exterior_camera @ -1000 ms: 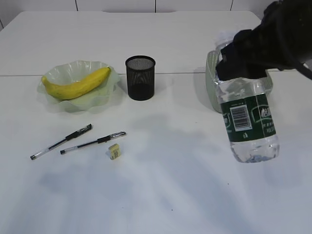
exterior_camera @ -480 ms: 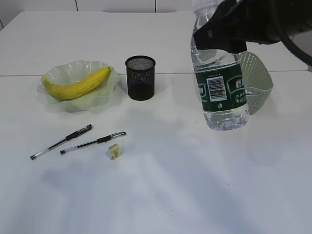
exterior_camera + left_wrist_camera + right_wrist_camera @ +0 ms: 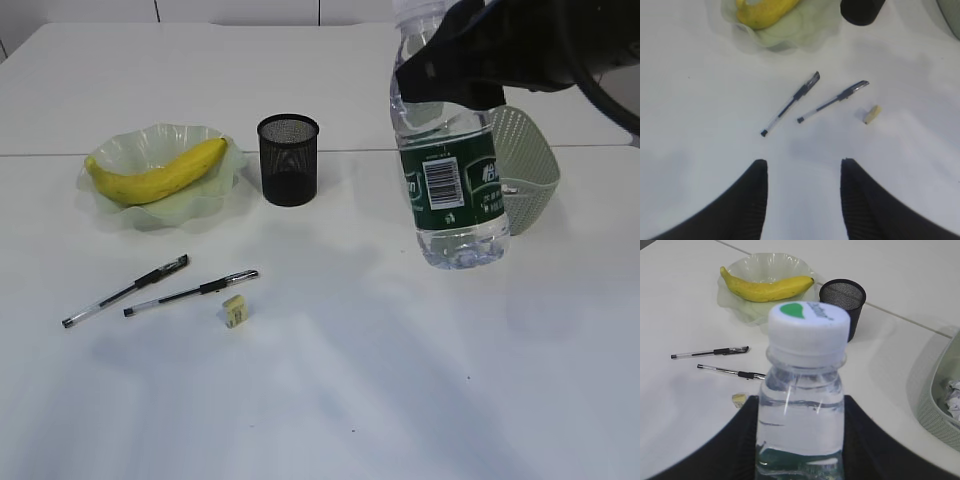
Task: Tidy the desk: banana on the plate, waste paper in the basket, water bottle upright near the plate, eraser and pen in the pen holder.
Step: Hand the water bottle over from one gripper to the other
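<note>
From left to right, we have the banana [image 3: 160, 172] on the plate [image 3: 215, 192], two pens [image 3: 190, 292] and the eraser [image 3: 234, 310] still lying lower left, our left gripper [image 3: 802, 200] empty with jaws apart, and our right gripper [image 3: 455, 75] clamped on the water bottle [image 3: 452, 180], held aloft right of centre, paper [image 3: 955, 400] in the basket [image 3: 528, 165].

Right gripper [image 3: 455, 75] clamps the water bottle [image 3: 450, 170] by its upper body, held aloft upright; left gripper [image 3: 802, 192] hovers with jaws parted, holding nothing.
</note>
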You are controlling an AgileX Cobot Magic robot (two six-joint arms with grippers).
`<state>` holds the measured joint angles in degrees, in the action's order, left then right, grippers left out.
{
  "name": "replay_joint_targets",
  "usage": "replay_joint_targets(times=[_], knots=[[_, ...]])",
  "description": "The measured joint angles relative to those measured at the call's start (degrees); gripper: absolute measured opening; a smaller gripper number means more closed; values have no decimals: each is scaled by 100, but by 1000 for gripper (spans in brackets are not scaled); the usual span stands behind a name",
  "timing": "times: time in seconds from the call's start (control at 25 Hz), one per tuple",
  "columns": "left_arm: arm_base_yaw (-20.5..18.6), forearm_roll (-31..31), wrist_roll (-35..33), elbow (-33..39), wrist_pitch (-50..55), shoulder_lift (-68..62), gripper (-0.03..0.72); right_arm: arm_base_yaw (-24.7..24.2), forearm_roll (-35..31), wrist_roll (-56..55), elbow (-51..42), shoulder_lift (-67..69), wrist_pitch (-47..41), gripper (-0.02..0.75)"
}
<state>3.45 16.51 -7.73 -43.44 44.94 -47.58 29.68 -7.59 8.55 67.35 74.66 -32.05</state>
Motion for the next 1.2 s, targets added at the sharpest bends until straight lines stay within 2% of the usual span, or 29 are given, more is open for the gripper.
replay_joint_targets(times=[0.24, 0.6, 0.84, 1.0, 1.2], knots=[[0, -16, -36, 13, -1034, 0, 338, 0, 0, 0, -2, 0, 0, 309], [0, -38, -81, 764, -4012, 0, 338, 0, -41, 0, -2, 0, 0, 309], [14, -544, -81, 1257, -5435, 0, 342, 0, -41, 11, -2, 0, 0, 309], [306, -1121, -90, 1319, -5865, -110, 340, 0, -41, 11, -2, 0, 81, 309], [1048, -1281, 112, 1319, -6351, -723, 338, 0, -41, 11, -2, 0, 176, 309]])
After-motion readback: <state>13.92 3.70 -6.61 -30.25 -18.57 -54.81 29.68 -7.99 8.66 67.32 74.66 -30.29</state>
